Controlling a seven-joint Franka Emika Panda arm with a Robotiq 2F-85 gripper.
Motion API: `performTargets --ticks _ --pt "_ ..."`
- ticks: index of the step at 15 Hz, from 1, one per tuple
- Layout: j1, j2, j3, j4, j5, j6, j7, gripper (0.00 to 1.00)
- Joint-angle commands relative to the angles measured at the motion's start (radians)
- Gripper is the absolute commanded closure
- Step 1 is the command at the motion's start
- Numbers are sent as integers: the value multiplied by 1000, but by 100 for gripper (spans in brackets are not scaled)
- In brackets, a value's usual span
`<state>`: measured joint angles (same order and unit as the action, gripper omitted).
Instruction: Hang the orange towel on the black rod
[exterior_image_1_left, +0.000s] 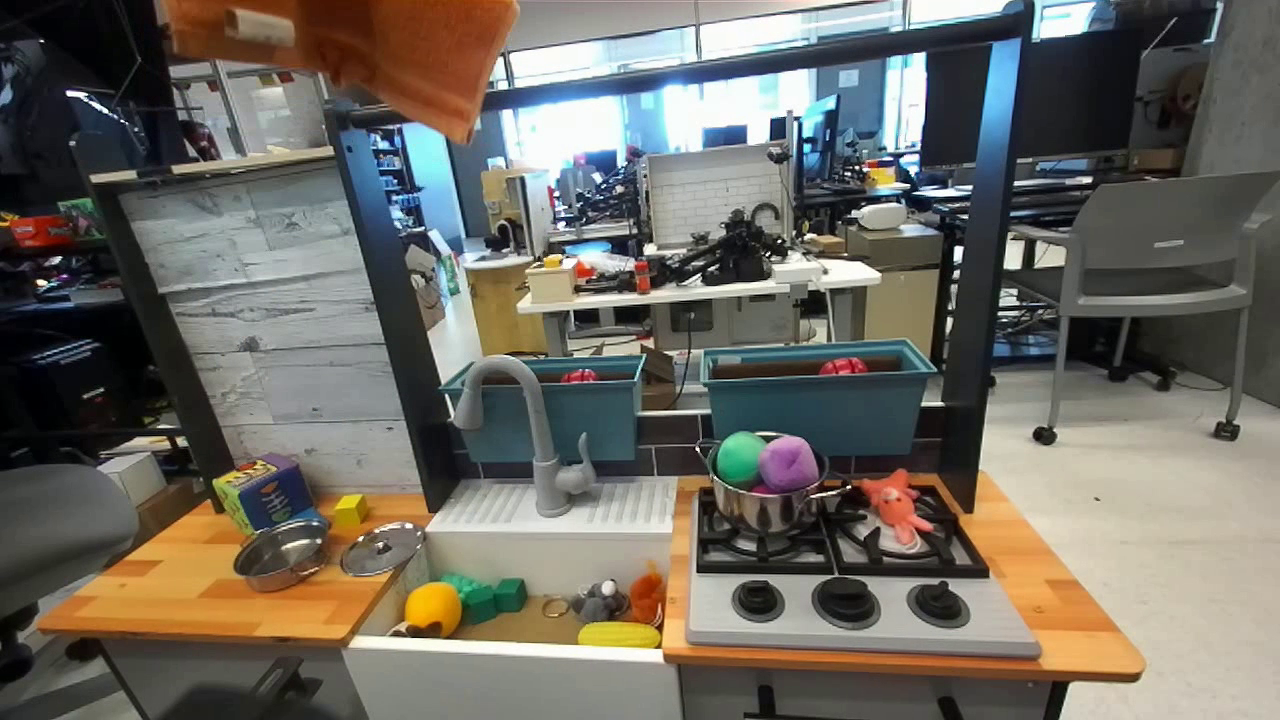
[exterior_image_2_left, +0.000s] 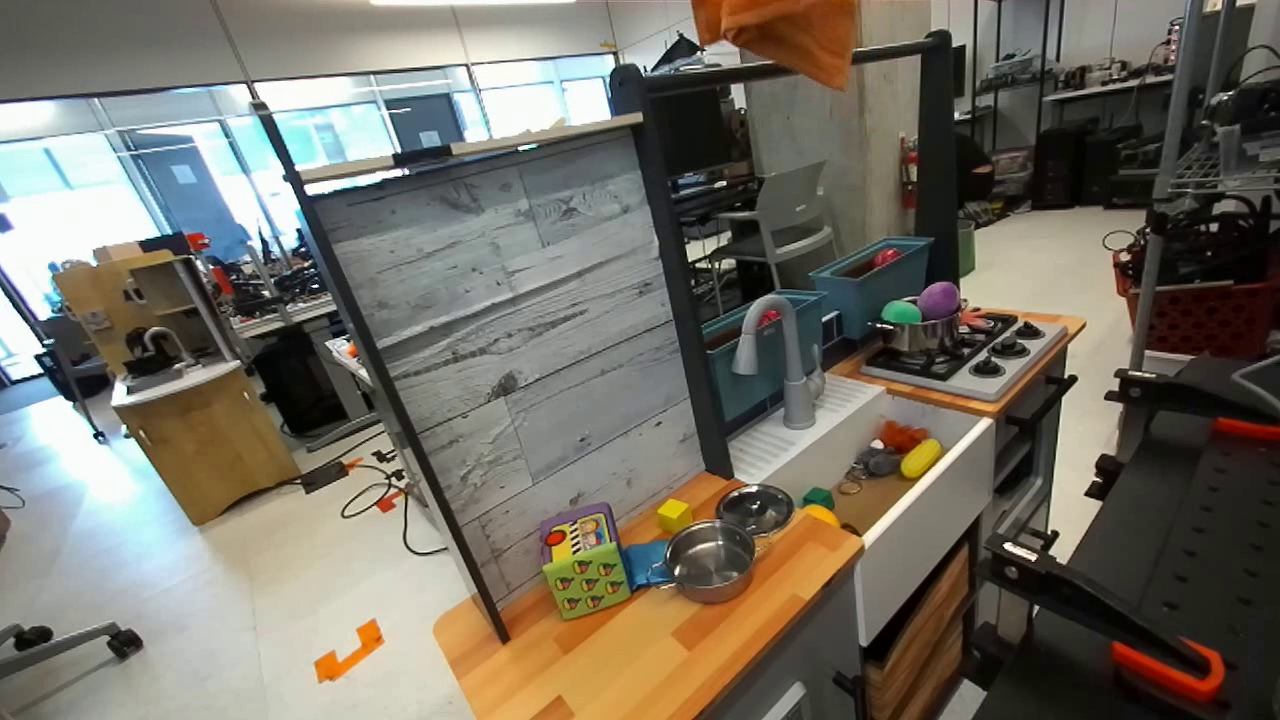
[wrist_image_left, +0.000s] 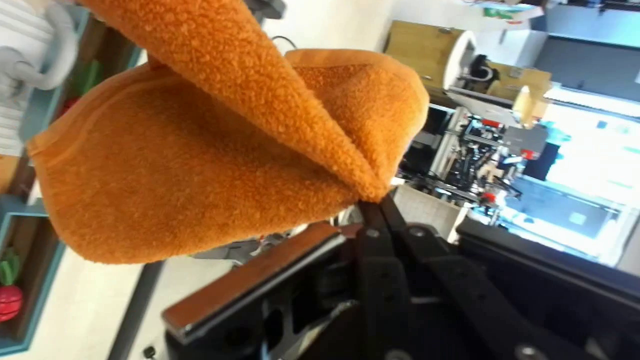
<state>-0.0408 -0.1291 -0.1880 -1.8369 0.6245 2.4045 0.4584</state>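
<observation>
The orange towel (exterior_image_1_left: 400, 45) hangs from the top edge in both exterior views (exterior_image_2_left: 790, 35). Its lower corner overlaps the black rod (exterior_image_1_left: 750, 65) in both exterior views (exterior_image_2_left: 890, 51); I cannot tell whether they touch. The rod runs across the top of the toy kitchen between two dark posts. In the wrist view the towel (wrist_image_left: 200, 175) is bunched at my fingertips and spreads to the left with a fold across it. My gripper (wrist_image_left: 378, 201) is shut on the towel; its fingertips are partly hidden by the cloth. The gripper is out of view in both exterior views.
A grey-white wood panel (exterior_image_1_left: 280, 300) stands left of the rod. Below the rod are a grey faucet (exterior_image_1_left: 540, 430), two teal planters (exterior_image_1_left: 820, 405) (exterior_image_1_left: 560, 410), and a stove with a pot (exterior_image_1_left: 765, 510) of toys. The sink (exterior_image_1_left: 510, 680) holds several toys.
</observation>
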Motion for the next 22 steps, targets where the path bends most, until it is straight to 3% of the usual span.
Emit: performTargets --ticks 1,7,12,22 --pt "-7 166 21 255 148 22 -65 99" --pt "-64 412 44 569 108 -112 -23 99" --pt "-133 529 43 782 58 -268 8 99" --pt "-210 649 43 955 -194 -612 29 99"
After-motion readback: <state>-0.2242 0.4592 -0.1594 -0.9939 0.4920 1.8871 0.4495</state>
